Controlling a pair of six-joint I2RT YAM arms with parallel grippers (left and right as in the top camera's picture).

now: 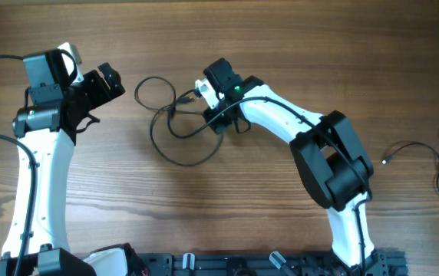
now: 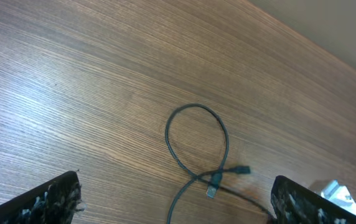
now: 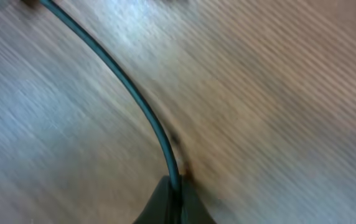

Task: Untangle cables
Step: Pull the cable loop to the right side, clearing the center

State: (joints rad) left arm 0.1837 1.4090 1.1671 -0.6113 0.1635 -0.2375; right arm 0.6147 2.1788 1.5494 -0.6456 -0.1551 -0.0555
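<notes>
A thin black cable (image 1: 175,132) lies in loose loops at the table's middle, with small plug ends (image 1: 189,96) near the right gripper. My right gripper (image 1: 221,121) is shut on this cable; in the right wrist view the cord (image 3: 142,106) runs up from between the closed fingers (image 3: 175,193). My left gripper (image 1: 106,86) is open and empty, left of the loops. In the left wrist view a cable loop (image 2: 195,138) and plugs (image 2: 218,180) lie between the spread fingers (image 2: 177,202), well below them.
Another thin black cable (image 1: 427,161) with a small plug lies at the table's right edge. The arm bases and their thicker wires stand along the front edge (image 1: 242,264).
</notes>
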